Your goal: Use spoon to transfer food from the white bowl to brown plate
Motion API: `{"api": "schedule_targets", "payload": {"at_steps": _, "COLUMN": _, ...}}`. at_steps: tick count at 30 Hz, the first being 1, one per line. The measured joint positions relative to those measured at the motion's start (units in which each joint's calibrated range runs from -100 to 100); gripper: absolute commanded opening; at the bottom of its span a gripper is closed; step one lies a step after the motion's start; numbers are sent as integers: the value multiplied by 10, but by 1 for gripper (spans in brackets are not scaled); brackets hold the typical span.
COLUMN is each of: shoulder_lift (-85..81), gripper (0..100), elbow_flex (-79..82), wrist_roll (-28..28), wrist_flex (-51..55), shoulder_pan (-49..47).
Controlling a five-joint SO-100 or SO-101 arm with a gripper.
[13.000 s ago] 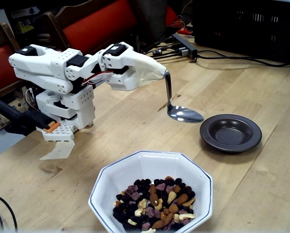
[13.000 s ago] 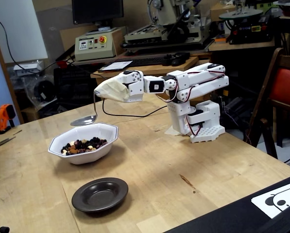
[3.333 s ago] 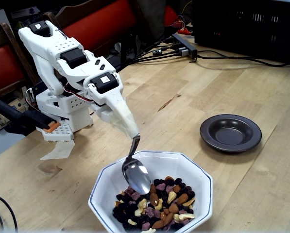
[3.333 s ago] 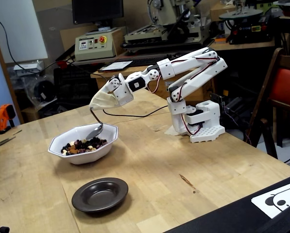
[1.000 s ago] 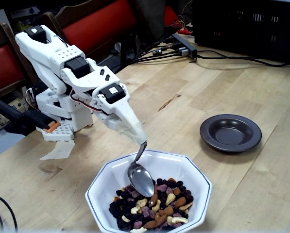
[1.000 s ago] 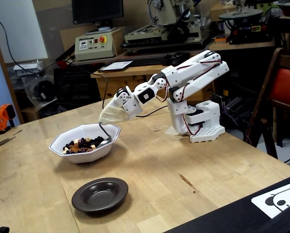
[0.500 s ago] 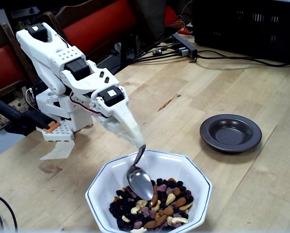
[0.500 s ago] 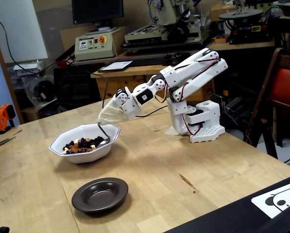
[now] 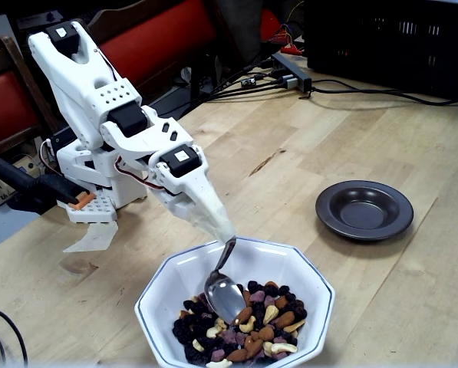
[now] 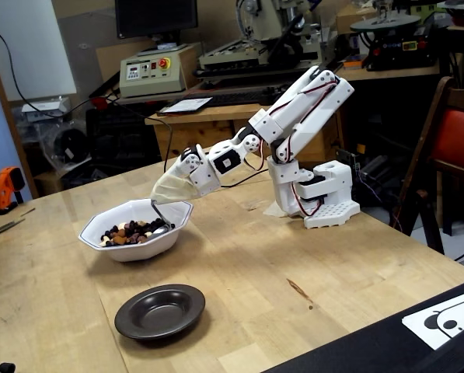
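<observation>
1. Reaching down from its base, your arm point(image 9: 110, 107) slopes toward the white bowl point(image 9: 163, 287), which sits near the table's front edge in a fixed view.
2. Your gripper point(image 9: 217, 222) is wrapped in pale covering, so you cannot tell how its jaws stand; the spoon's handle comes out of that wrap, held fast there.
3. Your spoon point(image 9: 224, 295) hangs steeply down, its oval bowl resting among the food point(image 9: 252, 326) at the pile's far edge in that view.
4. You can see almonds, cashews and dark dried fruit heaped in the bowl's near half; the far inner wall is bare white.
5. In another fixed view the gripper point(image 10: 163, 196) hovers just over the white bowl's point(image 10: 123, 245) right rim, and the spoon point(image 10: 158, 225) dips inside, mostly hidden by the wall.
6. Your brown plate point(image 9: 363, 208) sits well apart from the bowl, to the right in a fixed view, with nothing visible in it.
7. In another fixed view the brown plate point(image 10: 160, 311) lies nearer the camera than the bowl, on the wooden table point(image 10: 294, 264).
</observation>
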Motion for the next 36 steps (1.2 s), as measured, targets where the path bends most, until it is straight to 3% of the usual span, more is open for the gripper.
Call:
{"api": "schedule_targets", "payload": {"at_steps": 14, "shoulder_lift": 76, "gripper": 2, "elbow_flex": 0, "wrist_roll": 0, "wrist_flex": -130, "shoulder_pan": 0}}
{"api": "schedule_targets", "payload": {"at_steps": 36, "shoulder_lift": 80, "gripper": 2, "elbow_flex": 1, "wrist_roll": -1, "wrist_flex": -201, "shoulder_pan": 0}}
